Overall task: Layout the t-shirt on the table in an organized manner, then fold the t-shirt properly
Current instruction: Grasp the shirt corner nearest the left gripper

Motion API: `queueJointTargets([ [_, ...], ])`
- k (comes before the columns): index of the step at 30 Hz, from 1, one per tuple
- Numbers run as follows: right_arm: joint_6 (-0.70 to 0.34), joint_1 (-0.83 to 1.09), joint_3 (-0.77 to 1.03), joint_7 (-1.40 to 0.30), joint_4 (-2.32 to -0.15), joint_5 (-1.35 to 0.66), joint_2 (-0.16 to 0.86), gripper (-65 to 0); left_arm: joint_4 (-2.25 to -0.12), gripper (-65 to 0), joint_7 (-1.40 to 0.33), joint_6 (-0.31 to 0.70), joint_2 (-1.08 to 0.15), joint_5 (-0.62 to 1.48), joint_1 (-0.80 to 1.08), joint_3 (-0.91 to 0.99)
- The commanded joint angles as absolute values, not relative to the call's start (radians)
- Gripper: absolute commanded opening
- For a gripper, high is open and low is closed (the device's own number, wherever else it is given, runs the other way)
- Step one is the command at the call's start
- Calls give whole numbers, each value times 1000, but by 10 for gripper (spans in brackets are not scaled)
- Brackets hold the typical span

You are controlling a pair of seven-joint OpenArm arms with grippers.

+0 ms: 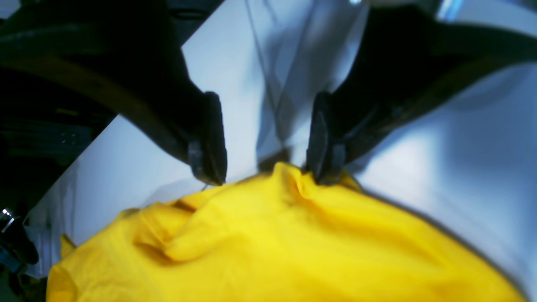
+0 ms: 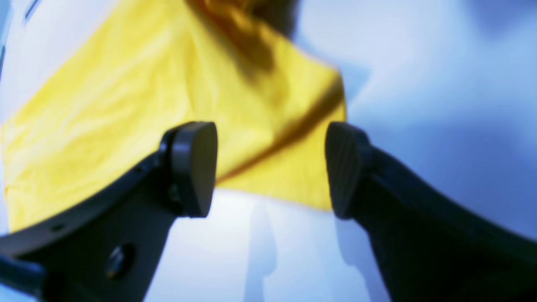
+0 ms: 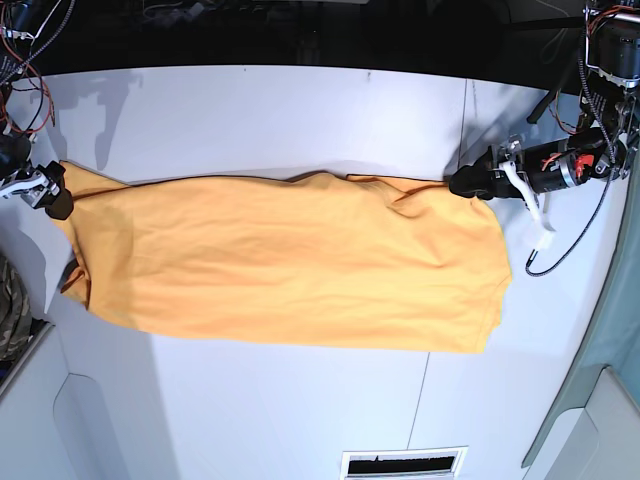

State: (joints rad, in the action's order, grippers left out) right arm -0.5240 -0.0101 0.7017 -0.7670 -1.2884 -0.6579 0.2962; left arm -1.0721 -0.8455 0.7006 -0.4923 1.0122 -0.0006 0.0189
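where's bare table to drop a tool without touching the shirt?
Two bare strips of table: a wide one between the t-shirt and the far edge, another between the shirt and the near edge with the vent. Crowded at both shirt ends: left gripper, right gripper.

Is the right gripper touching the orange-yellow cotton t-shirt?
Apart. In the right wrist view the right gripper has its jaws wide open, with the orange-yellow cotton t-shirt lying beyond them.

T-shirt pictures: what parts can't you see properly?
- Base view: the t-shirt lies doubled over, hiding its sleeves and collar.
- Left wrist view: the picture's bottom edge cuts the shirt off.
- Right wrist view: blur smears the cloth; the right hand covers part.
- Base view: camouflage cloth cut off at the left edge.
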Motion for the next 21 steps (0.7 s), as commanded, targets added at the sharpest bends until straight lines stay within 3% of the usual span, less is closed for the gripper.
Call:
queueJointTargets([
  [1,-527,-27,706,-740,-1302,-651,308,-249,-1080,-339,-848,698,-504,992,-5,21],
  [5,-508,-72,685,-729,-1262,-624,289,-250,-1080,-634,-811,698,-499,960,-6,21],
  [6,-508,-84,675,-728,-1240,-616,284,-250,-1080,-650,-799,698,-499,960,-6,21],
  [10,-505,-130,629,-691,-1147,-583,280,-255,-1087,-650,-790,698,-503,961,-5,21],
  [11,-496,-138,620,-685,-1133,-582,280,-290,-1094,-650,-795,698,-511,964,-5,21],
  [15,-499,-162,611,-683,-1121,-572,281,-625,-1174,-650,-850,698,-579,1035,-4,21],
  [16,-506,-167,611,-684,-1123,-573,284,-650,-1209,-650,-861,698,-601,1053,-2,21],
  [21,-550,-173,646,-702,-1206,-607,288,-650,-1420,-650,-902,698,-732,1089,1,21],
])
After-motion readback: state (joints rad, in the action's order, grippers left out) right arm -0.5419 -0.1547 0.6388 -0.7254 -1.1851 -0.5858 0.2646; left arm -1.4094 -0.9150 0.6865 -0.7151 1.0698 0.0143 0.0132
